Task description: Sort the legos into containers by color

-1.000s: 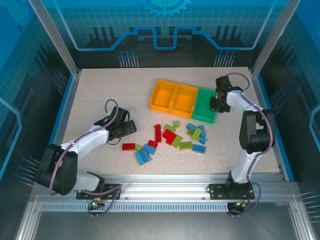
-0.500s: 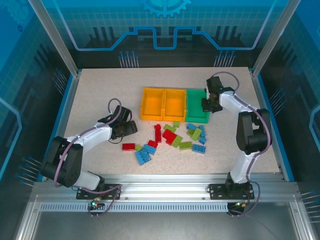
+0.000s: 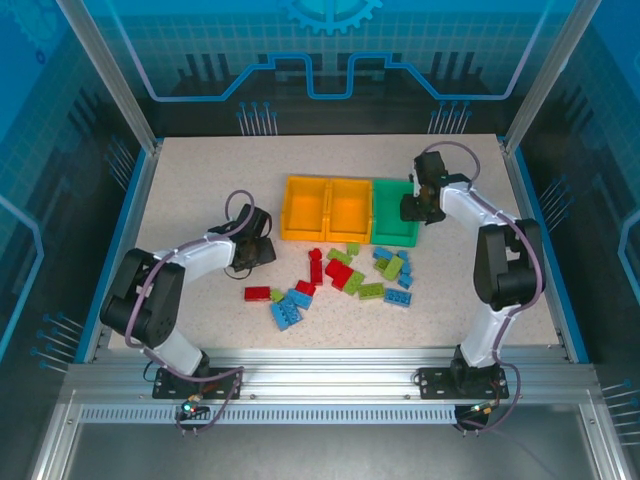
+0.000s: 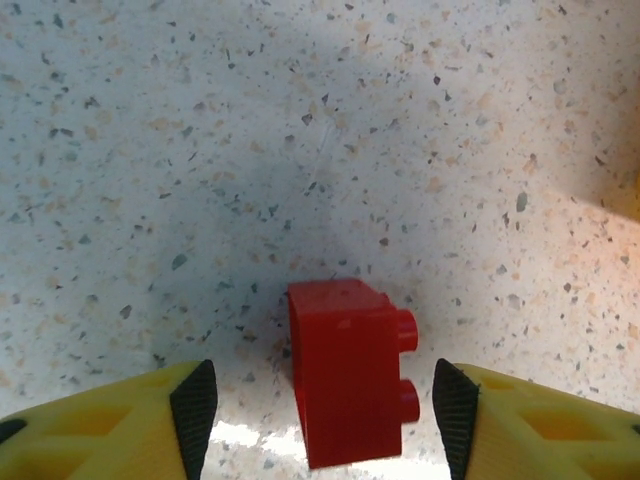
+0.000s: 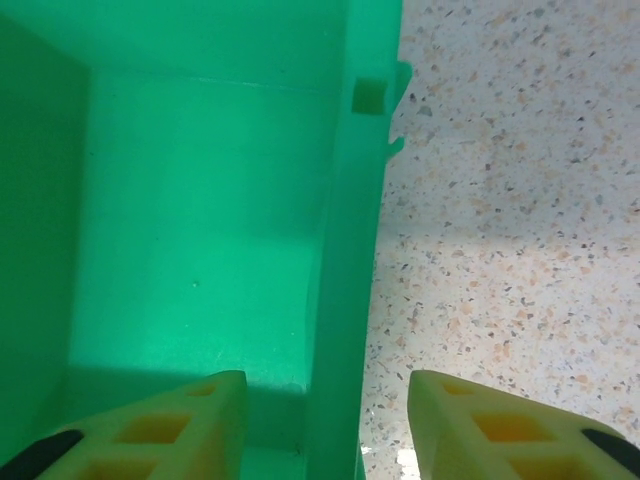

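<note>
Bins: the orange bins (image 3: 305,210) and the green bin (image 3: 392,215) sat in one row toward the far edge of the table (image 3: 200,180), right of centre. A second earlier the row was skewed and further toward the right edge; it had since moved left and squared up. No change over the last half second.
Right end effector (image 3: 415,207): at the green bin's right wall (image 5: 340,300), one finger inside the bin and one outside. Gaps showed on both sides of the wall, so released, not clamping it.
Green bin contents: none seen on the right wrist view.
Left end effector (image 3: 258,250): had swung in toward the table's middle, just left of the orange bins. Released.
Red brick (image 4: 345,390): lay on its side on the table between the left fingers (image 4: 195,415), studs to the right on the wrist view, clear of both pads.
Legos (image 3: 345,272): loose heap in the middle of the table, on the near side of the bins, red, green and blue mixed. Unmoved over the second.
Reading: the bins looked placed, closer to the heap. Sorting proper not started; no brick seen in any bin.
Next (judgement): close on the red brick and carry it to a bin.
</note>
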### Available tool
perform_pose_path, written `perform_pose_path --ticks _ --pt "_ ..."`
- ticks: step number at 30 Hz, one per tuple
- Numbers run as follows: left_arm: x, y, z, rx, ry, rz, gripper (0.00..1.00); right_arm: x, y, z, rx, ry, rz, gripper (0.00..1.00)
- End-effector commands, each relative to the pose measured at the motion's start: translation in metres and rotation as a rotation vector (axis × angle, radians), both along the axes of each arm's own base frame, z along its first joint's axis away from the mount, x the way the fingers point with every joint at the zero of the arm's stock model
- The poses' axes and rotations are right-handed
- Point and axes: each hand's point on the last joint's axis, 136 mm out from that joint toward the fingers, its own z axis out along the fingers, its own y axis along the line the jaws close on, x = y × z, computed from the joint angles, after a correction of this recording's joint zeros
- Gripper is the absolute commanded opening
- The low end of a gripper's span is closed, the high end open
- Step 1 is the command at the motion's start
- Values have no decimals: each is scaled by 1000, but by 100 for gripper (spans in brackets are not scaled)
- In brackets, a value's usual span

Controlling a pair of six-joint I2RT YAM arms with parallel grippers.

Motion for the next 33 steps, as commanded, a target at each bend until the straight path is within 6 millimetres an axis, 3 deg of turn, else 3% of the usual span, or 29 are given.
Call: perform_pose_path --ticks 1,10,15,22,27,33 --pt "11 -3 3 8 -19 -2 54 -5 -3 34 51 -71 -25 50" --pt "14 -7 7 -7 -40 -21 22 -36 -12 55 65 -93 -21 58" --pt "17 -12 22 -33 -67 -36 17 -53 1 62 134 -101 19 63" --pt "36 -22 88 -69 -232 -63 18 -82 57 66 235 -126 163 67" --pt "65 -49 135 -115 -333 -147 21 -108 107 48 224 -67 286 67" --pt "106 -90 144 -145 -318 -272 22 -134 165 21 170 1 420 66"
